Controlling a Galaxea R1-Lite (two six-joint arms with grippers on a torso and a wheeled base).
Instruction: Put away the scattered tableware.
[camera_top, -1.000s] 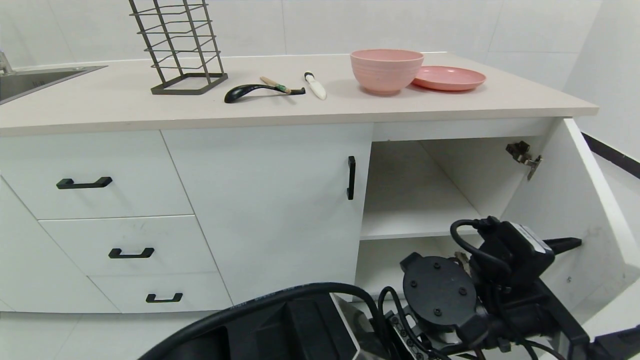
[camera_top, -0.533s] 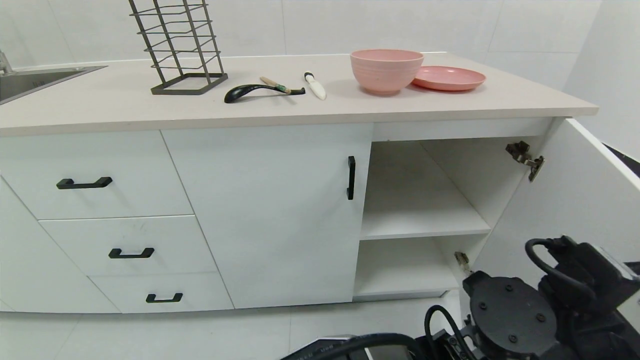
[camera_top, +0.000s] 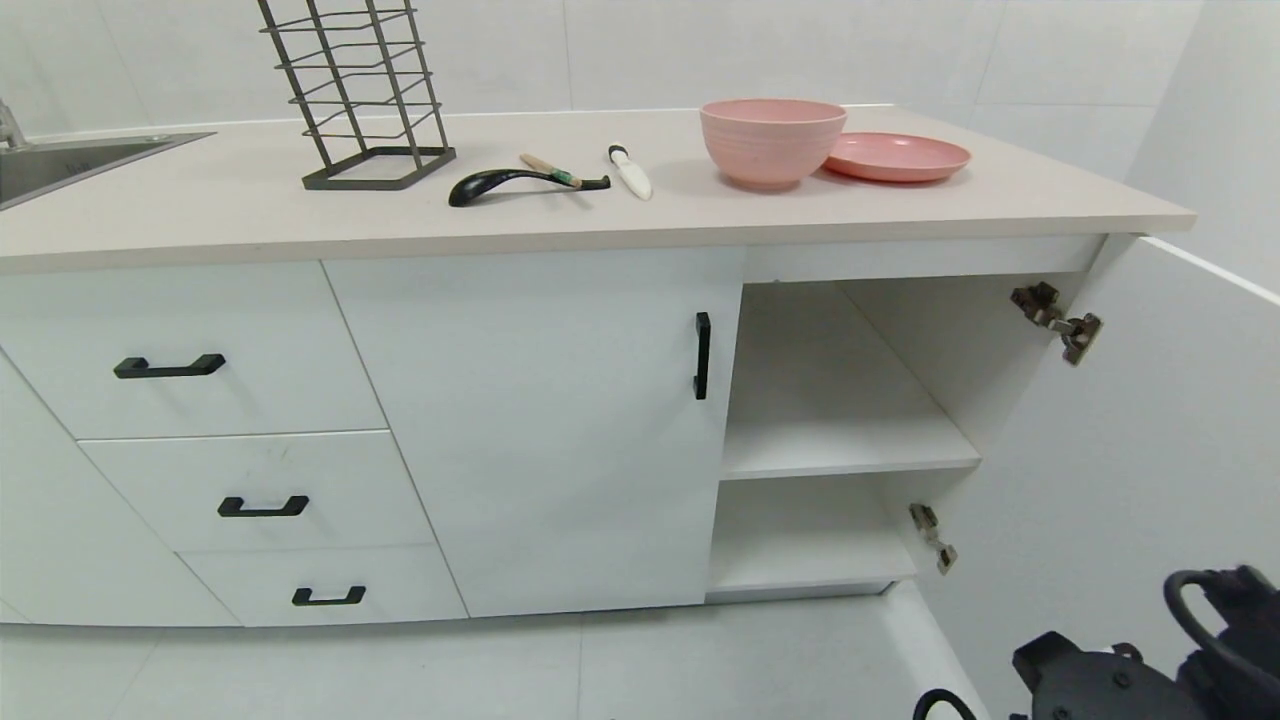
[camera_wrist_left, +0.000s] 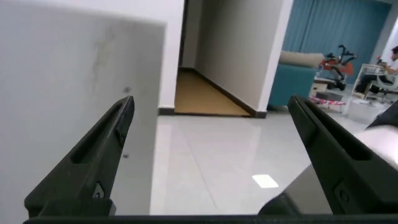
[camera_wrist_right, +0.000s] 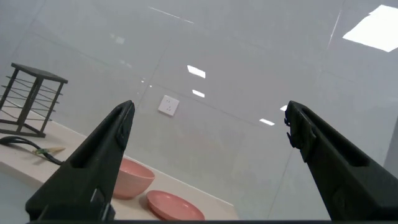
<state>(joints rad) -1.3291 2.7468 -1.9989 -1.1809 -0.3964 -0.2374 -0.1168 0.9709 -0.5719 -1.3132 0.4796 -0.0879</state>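
Note:
On the countertop (camera_top: 250, 215) lie a black spoon (camera_top: 500, 182), a wooden-handled utensil (camera_top: 550, 167) and a white-handled utensil (camera_top: 631, 172). To their right a pink bowl (camera_top: 772, 140) stands beside a pink plate (camera_top: 897, 155). My right gripper (camera_wrist_right: 209, 107) is open and holds nothing; far beyond it are the bowl (camera_wrist_right: 134, 177), the plate (camera_wrist_right: 174, 205) and the spoon (camera_wrist_right: 18, 144). My left gripper (camera_wrist_left: 211, 102) is open and holds nothing, next to a white door panel (camera_wrist_left: 68, 74) above the floor.
A black wire rack (camera_top: 360, 90) stands on the counter's left part, with a sink (camera_top: 60, 160) at the far left. The right cabinet door (camera_top: 1130, 450) is swung wide open, showing two bare shelves (camera_top: 840, 440). Closed drawers (camera_top: 200, 380) are on the left. One arm's wrist (camera_top: 1150, 680) sits in the lower right corner.
The arm in the head view has moved to the right, from in front of the open cabinet to the corner. The cabinet door has swung further open.

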